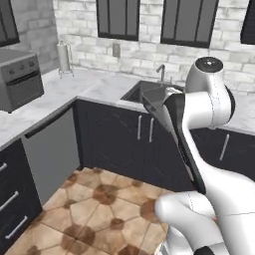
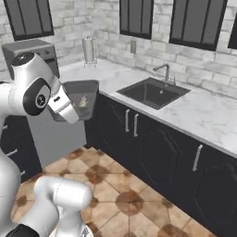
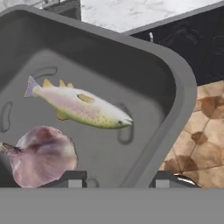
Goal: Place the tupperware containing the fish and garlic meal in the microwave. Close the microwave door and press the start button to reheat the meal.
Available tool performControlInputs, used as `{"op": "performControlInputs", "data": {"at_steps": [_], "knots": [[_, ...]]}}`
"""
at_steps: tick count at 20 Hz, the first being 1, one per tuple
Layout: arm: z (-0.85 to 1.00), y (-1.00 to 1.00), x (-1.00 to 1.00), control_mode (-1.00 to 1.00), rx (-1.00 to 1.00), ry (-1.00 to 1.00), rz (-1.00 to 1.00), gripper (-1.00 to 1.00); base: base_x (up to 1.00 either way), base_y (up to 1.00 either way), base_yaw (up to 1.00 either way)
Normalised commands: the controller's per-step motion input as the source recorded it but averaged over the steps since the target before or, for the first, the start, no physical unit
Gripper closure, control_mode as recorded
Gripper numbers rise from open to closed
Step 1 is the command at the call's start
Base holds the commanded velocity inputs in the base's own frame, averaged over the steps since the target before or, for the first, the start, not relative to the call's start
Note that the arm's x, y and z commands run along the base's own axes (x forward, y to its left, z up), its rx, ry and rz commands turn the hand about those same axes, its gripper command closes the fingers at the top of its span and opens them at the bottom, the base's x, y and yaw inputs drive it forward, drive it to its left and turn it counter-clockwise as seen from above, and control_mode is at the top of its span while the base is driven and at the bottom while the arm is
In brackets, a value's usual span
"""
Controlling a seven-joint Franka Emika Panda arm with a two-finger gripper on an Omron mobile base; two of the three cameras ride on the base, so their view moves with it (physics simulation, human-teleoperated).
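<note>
My gripper (image 3: 118,179) is shut on the near rim of the tupperware (image 3: 131,65), a grey container with a flared rim. Inside lie a pinkish-green fish (image 3: 78,107) and a garlic bulb (image 3: 41,155). In the right base view the tupperware (image 2: 83,97) hangs tilted in the air at the gripper (image 2: 69,109), over the floor in front of the dark cabinets. From the left base view the tupperware (image 1: 155,102) shows beside the arm. The microwave (image 1: 17,79) stands on the left counter, well away from the gripper; from the right base it, the microwave (image 2: 34,46), sits behind my arm. Its door is shut.
A sink (image 2: 152,92) with a faucet (image 2: 163,70) is set in the marble counter (image 2: 208,115). A paper towel holder (image 1: 63,59) stands near the corner. Dark cabinets and a grey dishwasher front (image 1: 52,149) line the tiled floor (image 1: 99,209).
</note>
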Motion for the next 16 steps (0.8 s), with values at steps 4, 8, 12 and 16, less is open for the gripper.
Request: {"op": "performControlInputs", "data": {"at_steps": [4,8,12,16], "knots": [[0.0,0.0,0.0,1.0,0.0,0.0,0.0,1.0,0.25,-0.44,-0.62],[0.0,0.0,0.0,1.0,0.0,0.0,0.0,1.0,0.04,-0.18,-0.78],[0.0,0.0,0.0,1.0,0.0,0.0,0.0,1.0,0.25,-0.02,-0.61],[0.0,0.0,0.0,1.0,0.0,0.0,0.0,1.0,0.39,-0.28,-0.52]]}}
